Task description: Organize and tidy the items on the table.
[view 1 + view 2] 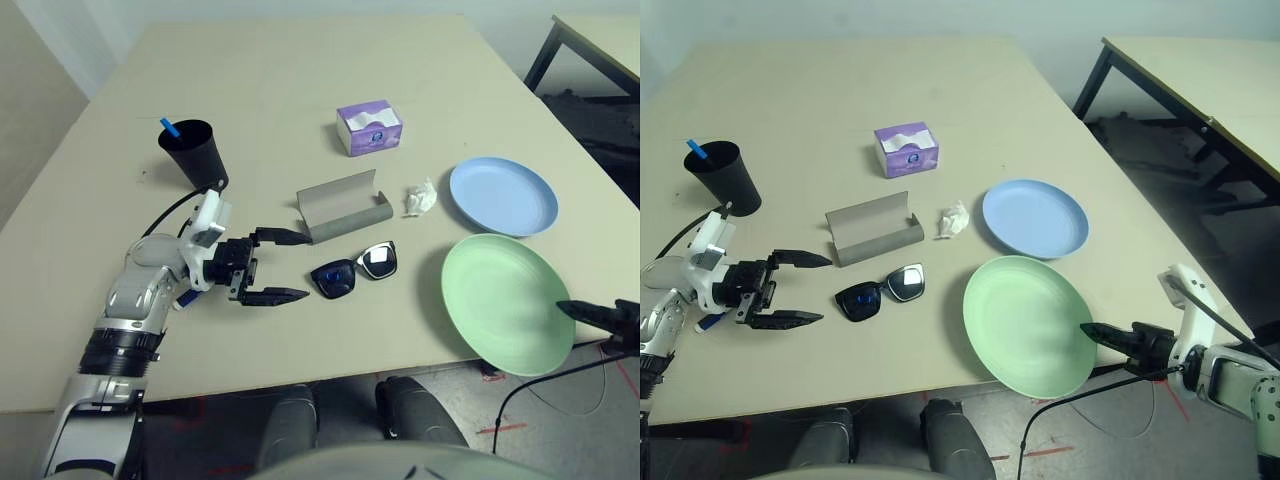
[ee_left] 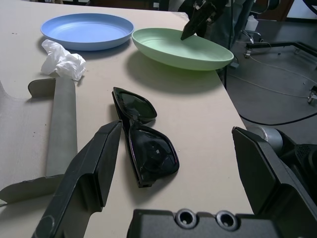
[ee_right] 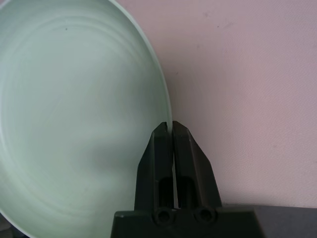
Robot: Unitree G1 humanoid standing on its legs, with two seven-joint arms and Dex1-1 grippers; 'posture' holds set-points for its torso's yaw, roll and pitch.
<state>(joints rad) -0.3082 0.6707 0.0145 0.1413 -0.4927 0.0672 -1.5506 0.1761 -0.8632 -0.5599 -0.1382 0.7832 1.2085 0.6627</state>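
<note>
Right claw (image 1: 1092, 333): closed flat on the near-right rim of the green plate (image 1: 1025, 322); in the right wrist view the rim is running up between the two pressed fingers, so it is gripping the plate.

Left claw (image 1: 288, 266): standing wide open and level, holding nothing, its fingers pointing toward 3 o'clock across the table (image 1: 300, 90).

Sunglasses (image 1: 355, 269): lying lenses-up just beyond the left fingertips, at 3 o'clock from them; apart, not touching.

Long axis: the frame is running roughly 8 to 2 o'clock as the head camera sees it, close to the line the left claw is pointing along, so the jaws look likely to meet it end-on, not across the bridge.

Case (image 1: 343, 203): lying open at about 1 o'clock from the left claw, just behind the sunglasses.

Tissue (image 1: 420, 198): sitting between the case and the blue plate (image 1: 503, 195).

Blue plate: lying at 12 o'clock from the green one, edges near but apart.

Cup (image 1: 194, 152): standing at 11 o'clock from the left claw with a blue-capped marker (image 1: 171, 128) in it.

Tissue box (image 1: 369, 127): sitting at 12 o'clock from the case.

Nearer arm: the left is plainly closer to the sunglasses; the right is busy with the green plate.

Judgement: the green plate seems to be the step in hand, probably heading onto the blue one.
</note>
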